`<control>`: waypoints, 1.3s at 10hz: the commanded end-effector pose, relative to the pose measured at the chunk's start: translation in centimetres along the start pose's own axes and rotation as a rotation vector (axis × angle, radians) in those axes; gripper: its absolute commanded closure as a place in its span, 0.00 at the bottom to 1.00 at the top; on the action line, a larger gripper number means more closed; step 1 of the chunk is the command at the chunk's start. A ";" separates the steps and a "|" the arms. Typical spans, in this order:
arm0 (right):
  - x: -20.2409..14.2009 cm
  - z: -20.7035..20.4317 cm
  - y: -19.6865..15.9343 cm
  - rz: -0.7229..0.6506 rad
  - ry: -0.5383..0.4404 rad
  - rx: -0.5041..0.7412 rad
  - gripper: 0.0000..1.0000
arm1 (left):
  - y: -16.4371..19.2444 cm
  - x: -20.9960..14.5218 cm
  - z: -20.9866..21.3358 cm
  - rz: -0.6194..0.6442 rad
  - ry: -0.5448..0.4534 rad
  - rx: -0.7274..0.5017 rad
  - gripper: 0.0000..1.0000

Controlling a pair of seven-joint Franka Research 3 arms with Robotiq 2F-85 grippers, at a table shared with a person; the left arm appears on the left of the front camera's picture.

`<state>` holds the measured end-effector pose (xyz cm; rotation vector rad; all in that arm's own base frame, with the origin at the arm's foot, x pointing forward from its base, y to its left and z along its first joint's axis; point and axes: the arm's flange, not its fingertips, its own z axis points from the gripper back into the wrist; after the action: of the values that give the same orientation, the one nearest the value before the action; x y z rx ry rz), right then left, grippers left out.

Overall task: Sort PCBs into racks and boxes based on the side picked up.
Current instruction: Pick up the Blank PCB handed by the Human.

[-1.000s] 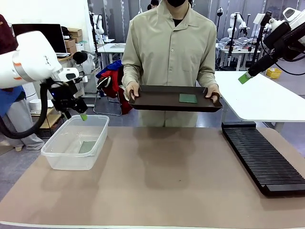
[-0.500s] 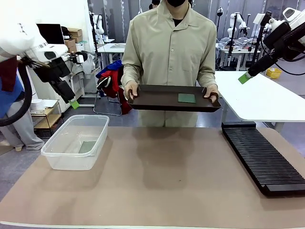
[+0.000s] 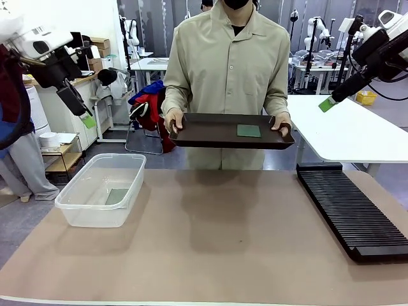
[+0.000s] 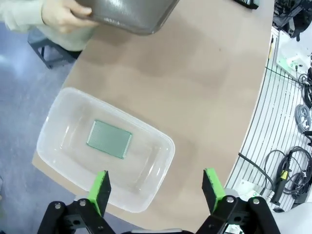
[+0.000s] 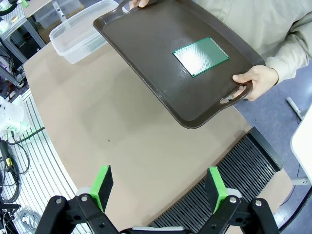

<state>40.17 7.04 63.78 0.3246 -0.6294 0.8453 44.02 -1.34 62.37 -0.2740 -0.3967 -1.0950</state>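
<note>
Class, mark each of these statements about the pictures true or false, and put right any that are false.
1. A PCB lies flat inside the clear box. True.
2. The brown tray rests on the table. False: the person holds it above the table, one hand at each end.
3. The left gripper grips a PCB. False: its fingers are apart and empty.
4. A second PCB lies on the tray. True.
5. PCBs stand in the black rack. False: its slots look empty.
</note>
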 end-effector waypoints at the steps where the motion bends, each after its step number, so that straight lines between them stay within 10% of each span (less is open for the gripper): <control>1: -0.1 0.0 0.0 0.000 -0.008 0.015 0.00 | 0.6 -0.6 0.7 -0.055 -0.150 -0.011 0.00; 13: -0.1 0.0 0.0 0.000 -0.008 0.015 0.00 | 0.8 -0.5 1.9 -0.109 -0.239 0.027 0.00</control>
<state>40.17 7.04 63.78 0.3245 -0.6294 0.8453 44.16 0.28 63.92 -0.3699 -0.5931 -1.1518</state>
